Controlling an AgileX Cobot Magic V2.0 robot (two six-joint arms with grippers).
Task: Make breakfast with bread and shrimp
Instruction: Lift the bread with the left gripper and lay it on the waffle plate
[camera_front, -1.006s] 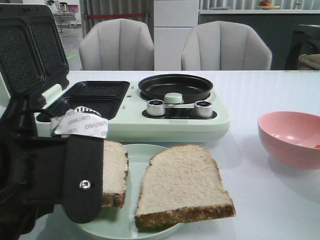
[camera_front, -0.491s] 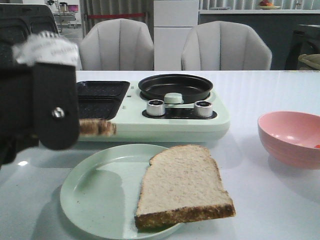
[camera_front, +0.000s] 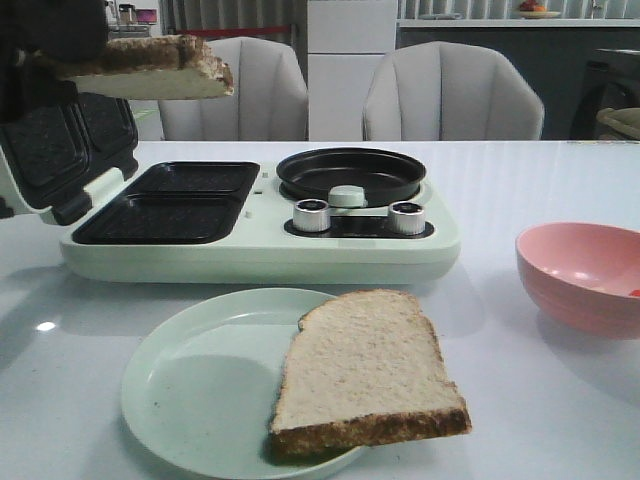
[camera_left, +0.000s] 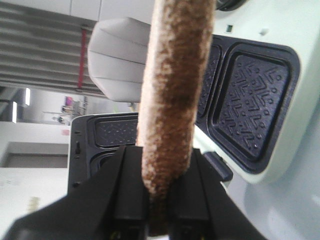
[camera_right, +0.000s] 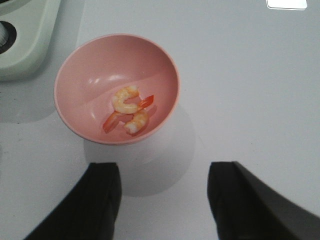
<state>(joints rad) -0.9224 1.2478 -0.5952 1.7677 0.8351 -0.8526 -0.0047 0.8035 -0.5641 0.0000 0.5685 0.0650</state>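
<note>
One slice of bread (camera_front: 365, 372) lies on the pale green plate (camera_front: 190, 400) at the front. A second bread slice (camera_front: 150, 68) hangs high at the upper left, above the open lid of the breakfast maker (camera_front: 250, 215); my left gripper (camera_left: 161, 172) is shut on its crust edge (camera_left: 172, 90). The left gripper itself is mostly out of the front view. Shrimp (camera_right: 129, 111) lie in the pink bowl (camera_right: 90, 70), also seen in the front view as the bowl (camera_front: 585, 275) at the right. My right gripper (camera_right: 162, 192) hovers open above the table near that bowl.
The breakfast maker has two black sandwich plates (camera_front: 180, 200), a round black pan (camera_front: 350, 173) and two knobs (camera_front: 312, 215). Its open lid (camera_front: 60, 135) stands at the left. Two grey chairs (camera_front: 450, 95) stand behind the table.
The left gripper has lifted one bread slice off the plate, rising up and leftward to well above the maker's lid. The plate's left half now lies bare.
</note>
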